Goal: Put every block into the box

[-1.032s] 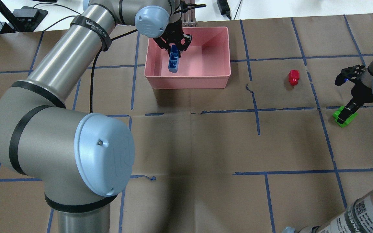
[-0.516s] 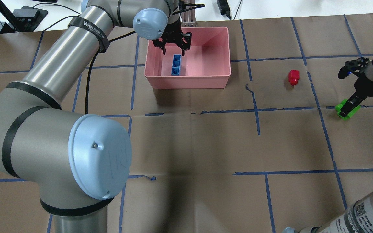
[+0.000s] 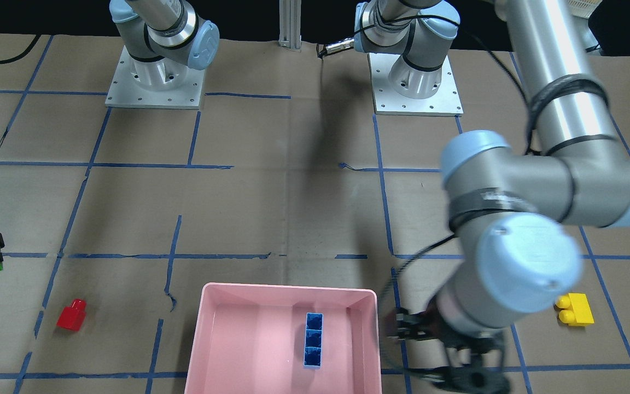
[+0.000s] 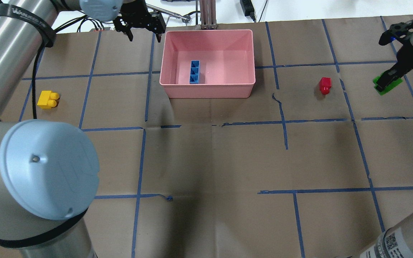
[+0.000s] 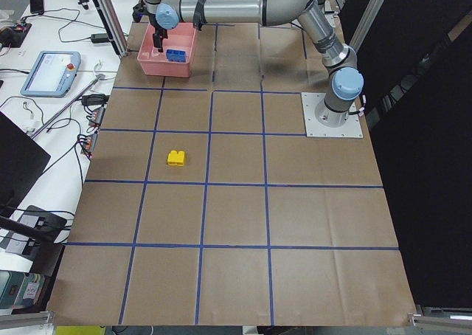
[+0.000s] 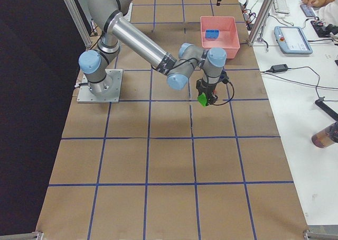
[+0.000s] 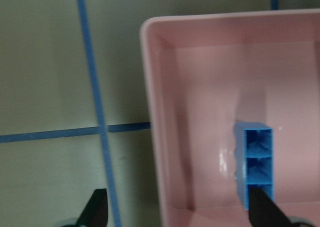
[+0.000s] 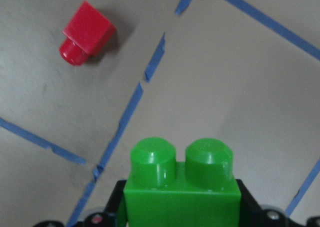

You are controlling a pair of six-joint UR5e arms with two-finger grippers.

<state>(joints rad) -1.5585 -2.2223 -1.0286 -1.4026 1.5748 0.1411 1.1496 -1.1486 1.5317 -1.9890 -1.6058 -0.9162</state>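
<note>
The pink box (image 4: 208, 89) stands at the table's far middle. The long blue brick (image 4: 194, 71) lies inside it; it also shows in the left wrist view (image 7: 257, 157). My left gripper (image 4: 140, 27) is open and empty, just left of the box's far left corner. My right gripper (image 4: 385, 80) is shut on the green brick (image 4: 394, 83) and holds it above the table at the right edge; the right wrist view shows that brick (image 8: 182, 187) between the fingers. The red brick (image 4: 324, 85) lies right of the box. The yellow brick (image 4: 47, 99) lies at the left.
The paper-covered table carries a blue tape grid. An aluminium post (image 4: 208, 14) stands just behind the box. My left arm's big elbow (image 4: 45, 172) fills the near left of the overhead view.
My left gripper opened and let the blue brick drop into the box, then moved left out of it. My right gripper carried the green brick up off the table and toward the far side.
</note>
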